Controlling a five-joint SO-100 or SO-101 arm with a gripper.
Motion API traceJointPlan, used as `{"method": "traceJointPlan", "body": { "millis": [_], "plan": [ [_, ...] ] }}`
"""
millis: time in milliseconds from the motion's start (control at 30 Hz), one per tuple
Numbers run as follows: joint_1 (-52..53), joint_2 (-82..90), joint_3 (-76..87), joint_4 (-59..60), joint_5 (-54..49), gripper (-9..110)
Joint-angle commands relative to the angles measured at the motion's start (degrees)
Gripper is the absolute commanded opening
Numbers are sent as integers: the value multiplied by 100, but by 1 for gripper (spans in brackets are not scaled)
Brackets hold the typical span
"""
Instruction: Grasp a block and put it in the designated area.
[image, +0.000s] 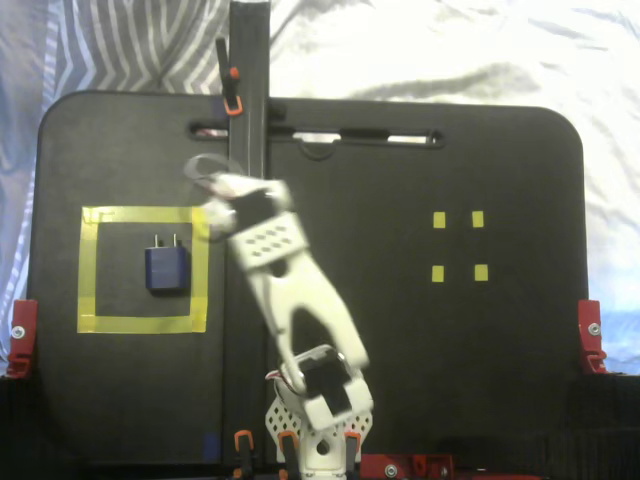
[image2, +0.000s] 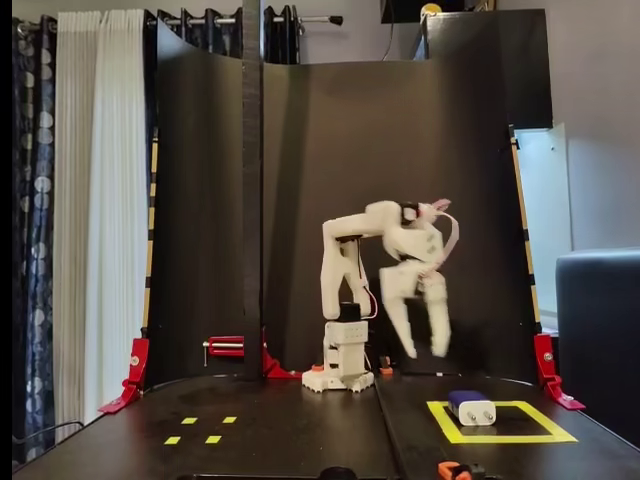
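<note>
While the block lies inside the yellow square, gripper raised clear, blurred, jaws apparently spread, empty.

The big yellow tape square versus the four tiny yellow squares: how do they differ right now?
The designated area is one large hollow outline at the left in the view from above; the four tiny yellow squares are solid patches at the right. The outline encloses the block; nothing lies among the tiny squares. Both are yellow tape on the black board.

Four small yellow squares, red clamps
</note>
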Motion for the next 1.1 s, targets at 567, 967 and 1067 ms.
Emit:
{"method": "traceJointPlan", "body": {
  "millis": [567,967,1067],
  "plan": [
    [1898,2373,976,-1582,747,0],
    [2355,4474,3524,-3955,2364,0],
    [2399,4948,4043,-4245,2830,0]
  ]
}}
